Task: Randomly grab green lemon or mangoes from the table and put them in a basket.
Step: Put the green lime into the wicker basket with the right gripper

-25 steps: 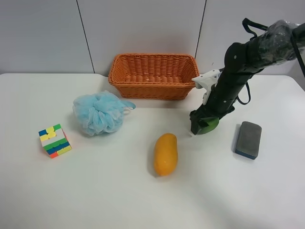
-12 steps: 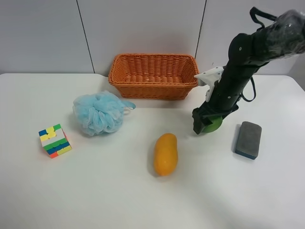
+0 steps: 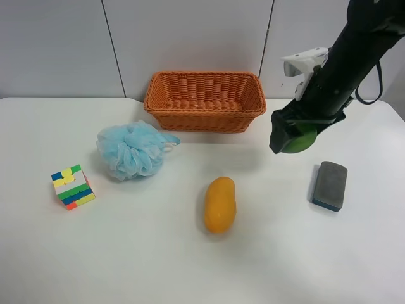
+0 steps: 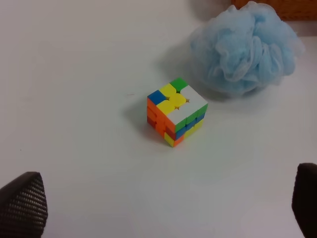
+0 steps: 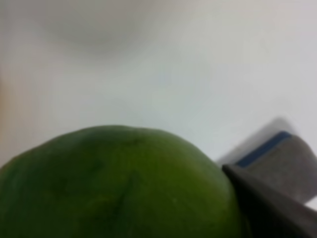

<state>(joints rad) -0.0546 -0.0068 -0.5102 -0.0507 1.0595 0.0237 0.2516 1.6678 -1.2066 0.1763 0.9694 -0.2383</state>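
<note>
The right gripper (image 3: 288, 138) is shut on the green lemon (image 3: 297, 139) and holds it in the air above the white table (image 3: 126, 253), to the right of the orange wicker basket (image 3: 204, 100). The lemon fills the right wrist view (image 5: 119, 183), with one dark fingertip (image 5: 267, 208) beside it. The yellow-orange mango (image 3: 219, 204) lies on the table in front of the basket. The left gripper (image 4: 158, 208) is open above the table, its fingertips (image 4: 22, 201) far apart, and it is out of the exterior high view.
A blue bath pouf (image 3: 133, 149) and a coloured puzzle cube (image 3: 72, 186) lie at the exterior high view's left; both show in the left wrist view, pouf (image 4: 245, 49), cube (image 4: 176, 111). A grey sponge with a blue base (image 3: 330, 185) lies under the right gripper's side, also seen from the wrist (image 5: 282, 163).
The right gripper has lifted the green lemon off the table and carried it up and to the exterior high view's right. The mango and other objects have not moved.
</note>
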